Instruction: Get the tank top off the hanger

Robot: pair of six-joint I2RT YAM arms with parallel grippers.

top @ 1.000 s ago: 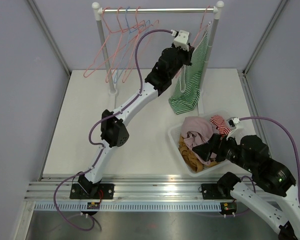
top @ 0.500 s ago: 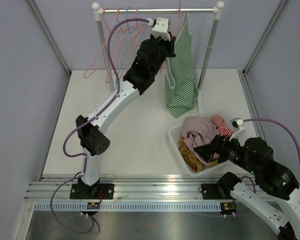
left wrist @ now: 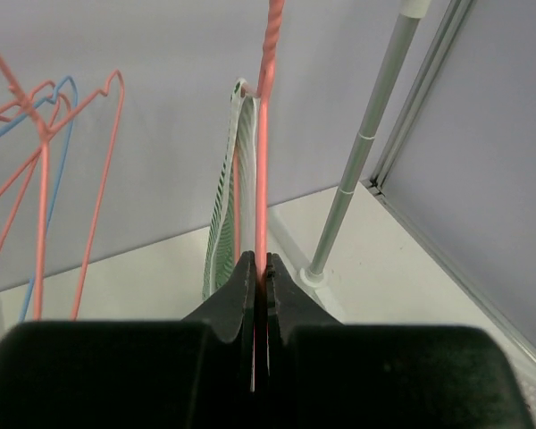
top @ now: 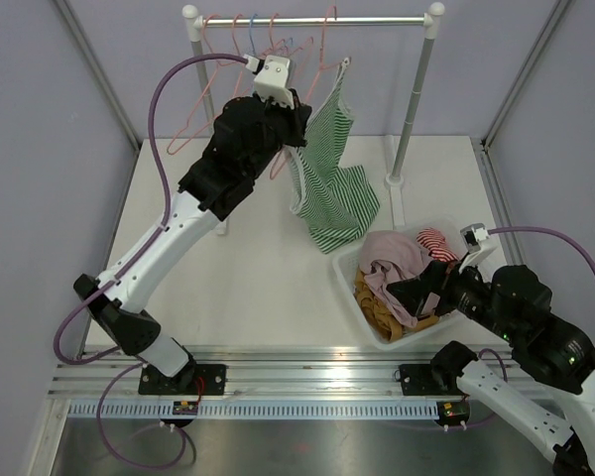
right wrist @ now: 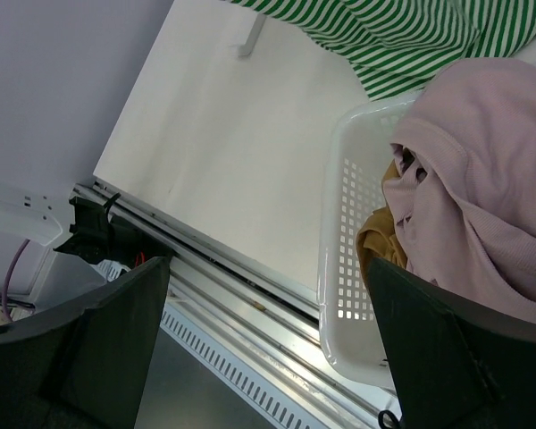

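Note:
The green-and-white striped tank top [top: 329, 188] hangs on a pink wire hanger [top: 324, 45] whose hook reaches up to the rail [top: 377, 20]. My left gripper [top: 299, 117] is shut on the hanger's wire beside the garment's shoulder. The left wrist view shows the hanger [left wrist: 264, 134] pinched between the jaws of my left gripper [left wrist: 260, 268], with the tank top [left wrist: 223, 223] edge-on behind it. My right gripper [top: 416, 293] is open and empty above the white basket [top: 349, 273]. In its wrist view my right gripper [right wrist: 268, 349] frames the basket's rim [right wrist: 339, 232], with the tank top's hem [right wrist: 402, 36] at the top.
Several empty pink and blue hangers [top: 228, 89] hang at the rail's left end. The rack's right pole [top: 409, 109] stands behind the basket, which holds a pink garment [top: 392, 253], a mustard one [top: 377, 302] and a red striped one [top: 436, 243]. Grey walls close in both sides.
My left arm has swung left from the rail's right end, carrying the hanger and tank top toward the middle. My right gripper has opened a little wider over the basket.

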